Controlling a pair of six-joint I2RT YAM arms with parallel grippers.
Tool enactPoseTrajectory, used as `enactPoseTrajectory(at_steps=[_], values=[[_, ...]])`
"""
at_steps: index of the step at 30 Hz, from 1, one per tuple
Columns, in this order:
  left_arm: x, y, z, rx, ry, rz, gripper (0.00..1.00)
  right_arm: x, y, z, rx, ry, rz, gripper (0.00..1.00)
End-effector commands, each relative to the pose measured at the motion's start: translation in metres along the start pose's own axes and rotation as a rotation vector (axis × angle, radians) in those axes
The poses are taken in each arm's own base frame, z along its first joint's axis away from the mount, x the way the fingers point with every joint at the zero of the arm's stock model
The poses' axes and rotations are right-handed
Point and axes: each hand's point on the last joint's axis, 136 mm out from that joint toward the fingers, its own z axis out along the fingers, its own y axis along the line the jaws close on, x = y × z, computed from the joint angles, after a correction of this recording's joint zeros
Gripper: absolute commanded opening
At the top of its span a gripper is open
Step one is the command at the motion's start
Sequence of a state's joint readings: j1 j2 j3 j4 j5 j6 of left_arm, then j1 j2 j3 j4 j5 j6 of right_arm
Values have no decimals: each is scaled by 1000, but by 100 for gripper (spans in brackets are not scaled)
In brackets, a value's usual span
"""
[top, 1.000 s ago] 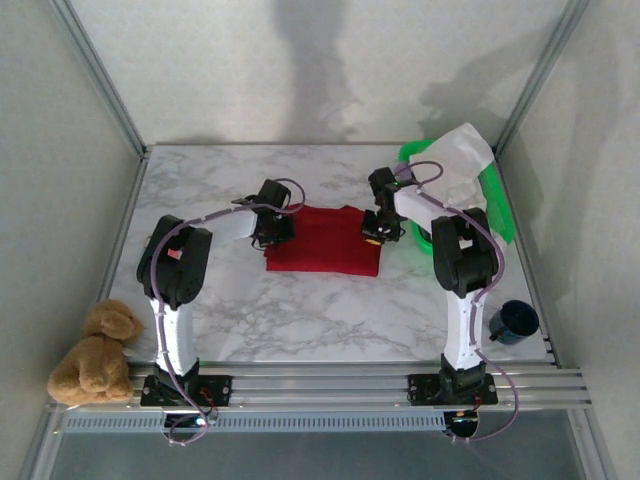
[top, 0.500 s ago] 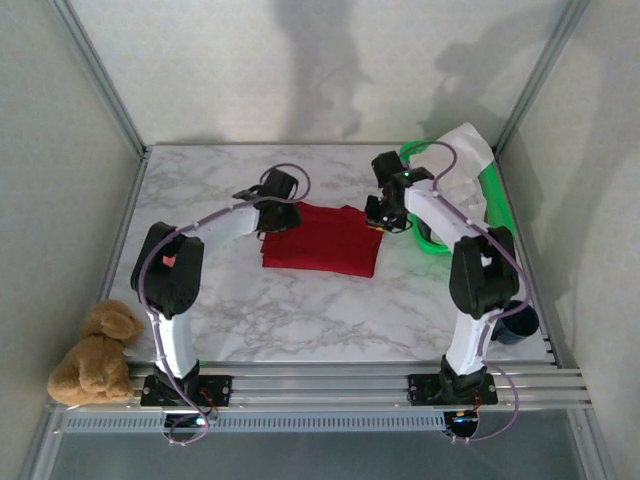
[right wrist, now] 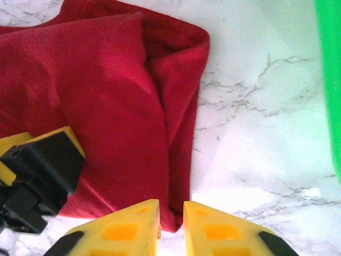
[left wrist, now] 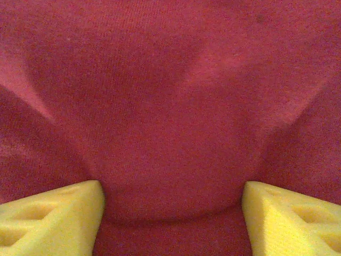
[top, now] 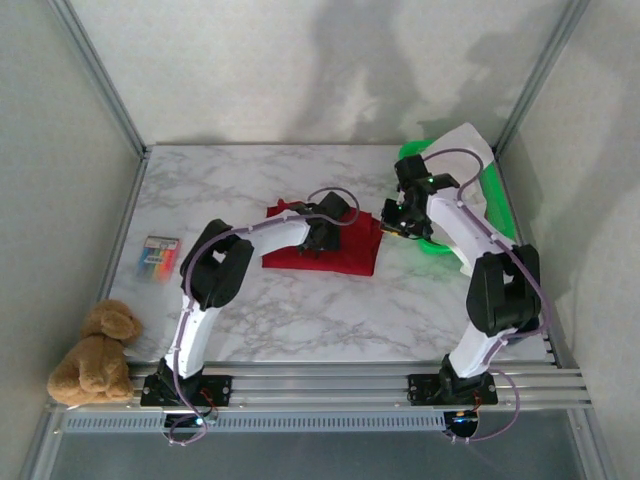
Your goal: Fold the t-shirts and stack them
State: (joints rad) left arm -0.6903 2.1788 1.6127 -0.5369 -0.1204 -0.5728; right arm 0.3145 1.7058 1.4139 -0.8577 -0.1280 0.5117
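At the near edge of the white marble table (top: 300, 320), a tan plush teddy bear (top: 95, 350) sits at the left corner, outside the left arm's base. A small flat multicoloured packet (top: 158, 257) lies a little farther in, on the left of the table.

The left arm rises from its base, bends sharply at the elbow and runs its forearm rightward and low over the table. The left gripper (top: 325, 232) is down on the deep red cloth t-shirt (top: 352, 252). In its wrist view the left gripper (left wrist: 170, 213) has its yellow fingers spread wide, holding nothing, with the red cloth (left wrist: 170, 106) creased beneath them.

The right arm stands taller, its elbow out to the right and its forearm angled back and inward. The right gripper (top: 403, 222) hangs at the shirt's right edge. Its wrist view shows the right gripper (right wrist: 171, 224) parted by only a slit and empty, just above the folded corner of the shirt (right wrist: 106, 106).

The red shirt lies folded at mid-table. Beyond it to the right sits a green plastic basket (top: 497, 203), with a white cloth t-shirt (top: 465, 150) draped over its far side.
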Motion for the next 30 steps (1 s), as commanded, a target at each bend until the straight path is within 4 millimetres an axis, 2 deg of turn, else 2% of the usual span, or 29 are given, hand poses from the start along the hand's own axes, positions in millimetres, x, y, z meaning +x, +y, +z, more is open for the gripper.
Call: enactPoseTrajectory(at_steps=[1, 5, 10, 15, 20, 27, 30], values=[[18, 36, 14, -155, 62, 39, 71, 4, -3, -14, -27, -8, 0, 21], [25, 68, 29, -193, 95, 44, 72, 6, -8, -15, -27, -2, 3, 21], [15, 124, 36, -242, 116, 32, 73, 8, -10, -18, -30, 0, 4, 21], [-11, 180, 39, -293, 115, 19, 73, 8, -7, -23, -46, -4, 2, 22], [-35, 227, 50, -325, 146, 37, 74, 9, -6, -29, -50, -7, 0, 22], [-85, 280, 65, -415, 93, 56, 75, 11, -3, -34, -61, 8, -6, 22], [-113, 292, 58, -441, 41, 32, 74, 9, -1, -39, -64, 4, -15, 22]])
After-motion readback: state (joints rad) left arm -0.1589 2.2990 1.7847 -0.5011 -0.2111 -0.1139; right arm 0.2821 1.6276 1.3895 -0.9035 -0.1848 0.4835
